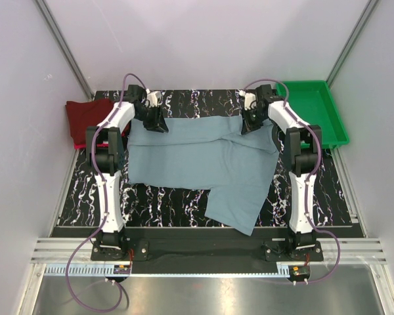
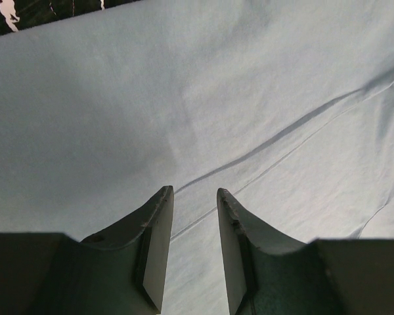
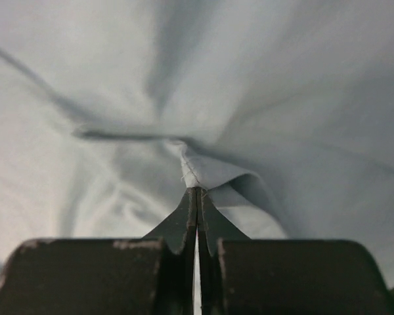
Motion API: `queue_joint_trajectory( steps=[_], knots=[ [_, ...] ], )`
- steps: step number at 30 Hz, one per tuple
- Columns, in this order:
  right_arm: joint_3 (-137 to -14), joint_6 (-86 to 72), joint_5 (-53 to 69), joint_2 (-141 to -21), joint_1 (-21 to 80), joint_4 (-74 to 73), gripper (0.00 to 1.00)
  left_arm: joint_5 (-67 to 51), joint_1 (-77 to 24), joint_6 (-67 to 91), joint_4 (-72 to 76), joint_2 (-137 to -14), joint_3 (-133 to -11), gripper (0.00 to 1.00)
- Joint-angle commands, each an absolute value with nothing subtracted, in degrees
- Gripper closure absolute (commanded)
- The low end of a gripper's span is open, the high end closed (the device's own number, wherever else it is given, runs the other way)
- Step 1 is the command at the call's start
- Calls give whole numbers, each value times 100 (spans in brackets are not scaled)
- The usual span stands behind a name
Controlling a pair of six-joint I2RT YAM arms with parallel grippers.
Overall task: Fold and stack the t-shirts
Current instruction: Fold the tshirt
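The large grey-blue t-shirt (image 1: 203,164) lies spread on the black marbled table (image 1: 171,197), with one part trailing toward the near edge. My left gripper (image 1: 156,123) hovers over its far left corner. In the left wrist view that gripper (image 2: 194,191) is open, with only flat cloth (image 2: 184,98) showing below the gap. My right gripper (image 1: 248,125) is at the shirt's far right edge. In the right wrist view it (image 3: 197,190) is shut on a raised fold of the cloth (image 3: 210,172). A folded dark maroon t-shirt (image 1: 88,118) lies at the far left, with a bright red edge (image 1: 77,145) under it.
A green plastic tray (image 1: 315,108) stands at the far right corner. White walls enclose the table on three sides. Both arm bases sit on the rail at the near edge (image 1: 203,249).
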State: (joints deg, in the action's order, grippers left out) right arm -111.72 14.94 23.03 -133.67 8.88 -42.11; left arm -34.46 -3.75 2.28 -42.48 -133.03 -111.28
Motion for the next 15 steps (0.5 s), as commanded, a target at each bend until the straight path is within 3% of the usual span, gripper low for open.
queue_joint_trajectory(
  steps=[1,15],
  knots=[
    [-10890,1433,2347,-12473,1160,-4324,100,-3718,-369,360,-4043,-13307,-11347,62],
    [-9977,1011,2522,-11638,1626,-4403,99,-3850,-360,536,-3938,-13377,-11469,62]
  ],
)
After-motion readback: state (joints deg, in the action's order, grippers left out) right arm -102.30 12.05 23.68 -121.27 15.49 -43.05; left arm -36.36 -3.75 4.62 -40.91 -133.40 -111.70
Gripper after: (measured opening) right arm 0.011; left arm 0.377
